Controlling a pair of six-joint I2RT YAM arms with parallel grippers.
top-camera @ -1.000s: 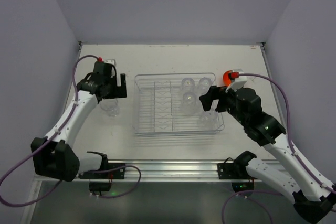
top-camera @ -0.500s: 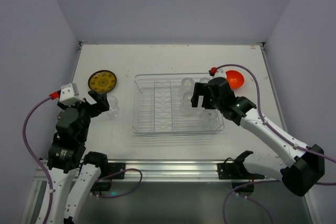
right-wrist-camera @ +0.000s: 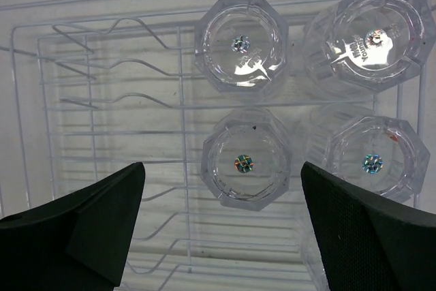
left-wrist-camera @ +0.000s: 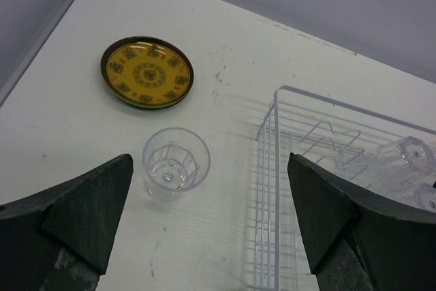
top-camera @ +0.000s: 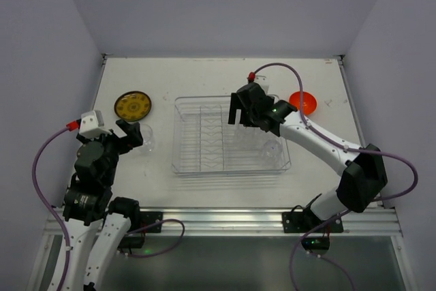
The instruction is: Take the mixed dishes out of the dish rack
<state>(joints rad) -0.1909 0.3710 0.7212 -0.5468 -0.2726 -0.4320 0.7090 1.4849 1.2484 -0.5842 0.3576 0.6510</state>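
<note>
— Where do the dishes sit?

— Four glass cups (right-wrist-camera: 246,166) stand two by two in the right end of the dish rack (top-camera: 178,134). The right wrist view looks straight down on them. A fifth may sit at the bottom edge of that view, but I can't tell. The slots on the rack's left side hold nothing.

— And outside the rack?

— A lone cup (left-wrist-camera: 176,163) stands on the table (top-camera: 204,76) just left of the rack, apart from its wall. The yellow plate (top-camera: 133,105) lies flat beyond that cup, near the table's far left. The orange bowl (top-camera: 303,103) rests on the table off the rack's far right corner.

— What about the arms?

— The right gripper (top-camera: 242,110) hangs over the rack's far side, above the cups, fingers spread wide and gripping nothing. The left gripper (top-camera: 129,133) hovers near the lone cup on the near side. Its fingers are spread too, with the cup visible between them in the wrist view and nothing held.
</note>
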